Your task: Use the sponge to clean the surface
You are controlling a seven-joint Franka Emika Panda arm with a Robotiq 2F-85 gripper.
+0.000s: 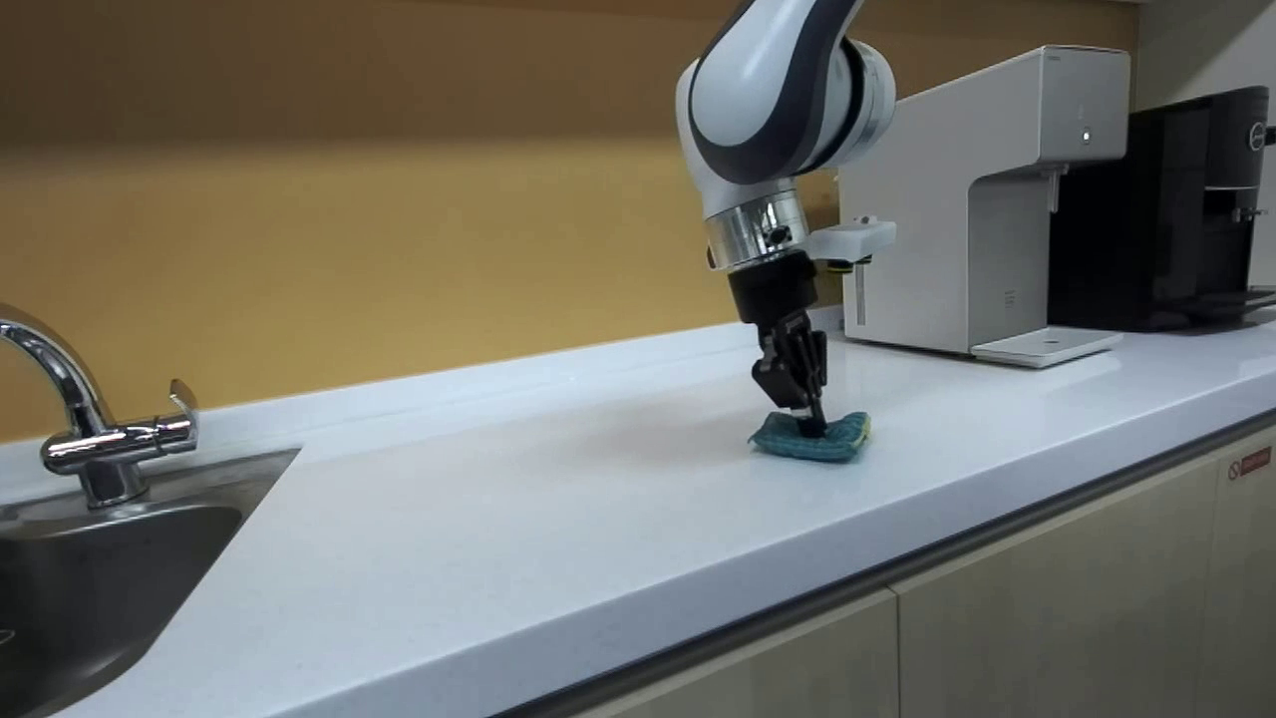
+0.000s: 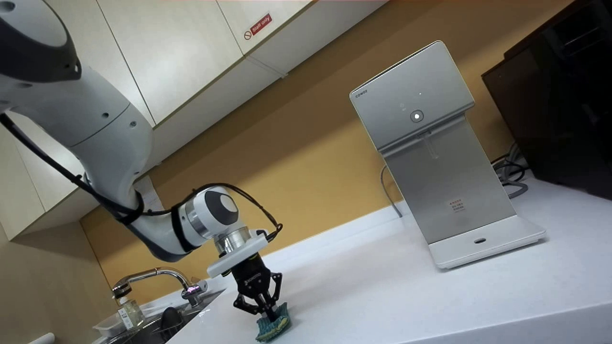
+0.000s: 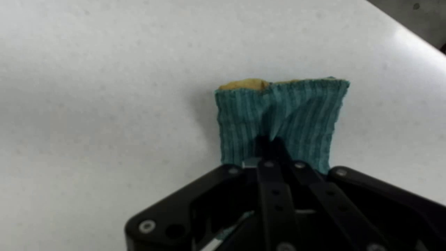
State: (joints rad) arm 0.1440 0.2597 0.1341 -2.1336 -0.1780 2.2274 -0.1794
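The sponge is a teal-green ribbed pad with a yellowish underside. It shows in both exterior views [image 1: 842,439] [image 2: 283,319] and in the wrist view [image 3: 240,122]. It lies flat at the white countertop surface [image 1: 518,509] [image 2: 363,291] [image 3: 104,122]; whether its whole underside touches cannot be told. My gripper [image 1: 812,427] [image 2: 270,315] points down at the middle of the sponge. In the wrist view the fingertips [image 3: 271,143] are closed together on a pinched fold of the sponge. The sponge's near part is hidden behind the fingers.
A white water dispenser [image 1: 1007,219] [image 2: 430,157] stands farther along the countertop, with a black machine [image 1: 1146,219] [image 2: 559,95] beyond it. A steel sink [image 1: 100,588] with a chrome faucet [image 1: 110,449] lies at the opposite end. A yellow wall [image 1: 399,269] runs along the back.
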